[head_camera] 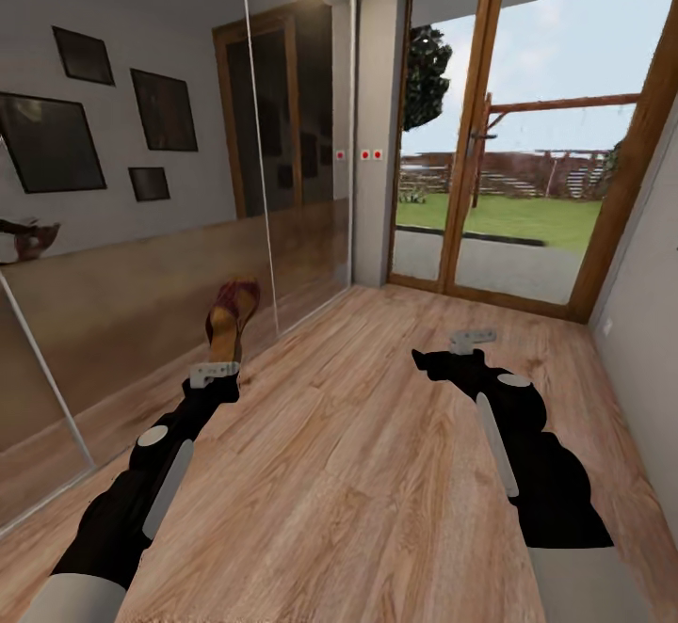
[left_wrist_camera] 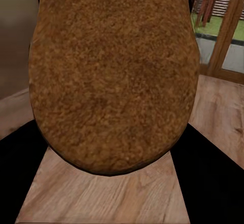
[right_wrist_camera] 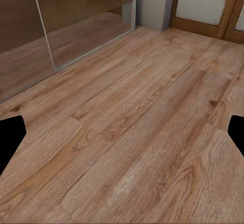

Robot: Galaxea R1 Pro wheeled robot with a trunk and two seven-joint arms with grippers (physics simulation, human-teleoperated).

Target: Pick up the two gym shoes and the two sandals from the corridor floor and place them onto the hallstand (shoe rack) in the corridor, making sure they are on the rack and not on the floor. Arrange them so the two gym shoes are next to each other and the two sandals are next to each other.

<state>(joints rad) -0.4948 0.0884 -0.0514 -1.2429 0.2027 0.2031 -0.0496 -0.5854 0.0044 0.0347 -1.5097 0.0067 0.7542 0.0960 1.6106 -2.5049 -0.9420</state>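
Observation:
My left gripper (head_camera: 224, 359) is shut on a sandal (head_camera: 233, 314), dark brown with a tan footbed, held upright above the corridor floor (head_camera: 348, 454) beside the mirrored wall. In the left wrist view the sandal's tan sole (left_wrist_camera: 114, 76) sits between the two black fingers (left_wrist_camera: 18, 178). My right gripper (head_camera: 471, 341) hangs open over bare floor, its fingertips (right_wrist_camera: 10, 137) wide apart with nothing between them. The gym shoes, the other sandal and the hallstand are out of view.
Mirrored sliding doors (head_camera: 141, 181) run along the left. A wood-framed glass door (head_camera: 527, 134) to a garden closes the corridor ahead. A grey wall (head_camera: 650, 322) bounds the right. Plank floor stretches between them.

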